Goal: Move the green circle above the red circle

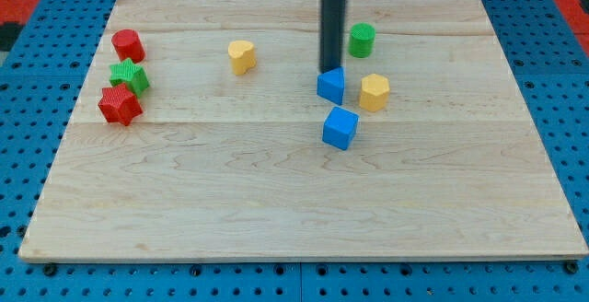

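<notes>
Standing just behind the upper blue block [331, 86], the dark rod's tip [329, 71] holds nothing. The green circle block [362, 40] sits just right of the rod. The red circle block [127, 44] lies far at the view's left on the wooden board [276, 201].

The wooden board [276, 210] carries red [128, 43], green [362, 40], yellow [242, 56] and blue [340, 127] blocks.

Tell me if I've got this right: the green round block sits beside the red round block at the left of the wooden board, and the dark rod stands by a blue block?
Not quite. The green round block is not beside the red round block; the camera view shows it far off toward the view's right, near the top of the wooden board. The green piece near the red one is a green star block. My tip does stand by a blue block.
</notes>
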{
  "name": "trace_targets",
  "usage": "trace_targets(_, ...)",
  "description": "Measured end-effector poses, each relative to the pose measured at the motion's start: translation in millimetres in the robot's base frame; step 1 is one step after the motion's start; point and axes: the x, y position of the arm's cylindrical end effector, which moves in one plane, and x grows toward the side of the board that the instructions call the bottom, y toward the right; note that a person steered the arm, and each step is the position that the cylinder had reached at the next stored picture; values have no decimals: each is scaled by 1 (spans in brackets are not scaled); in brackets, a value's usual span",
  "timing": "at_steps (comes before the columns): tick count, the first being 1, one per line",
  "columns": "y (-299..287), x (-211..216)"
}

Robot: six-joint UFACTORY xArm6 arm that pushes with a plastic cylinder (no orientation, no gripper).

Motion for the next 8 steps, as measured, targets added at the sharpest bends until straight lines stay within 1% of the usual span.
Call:
trace_targets(2,11,-9)
trace_targets(4,12,-34)
trace_targets(5,42,-7)
trace_targets(6,69,-4)
trace_targets(7,107,-7)
trace_targets(8,118,-32)
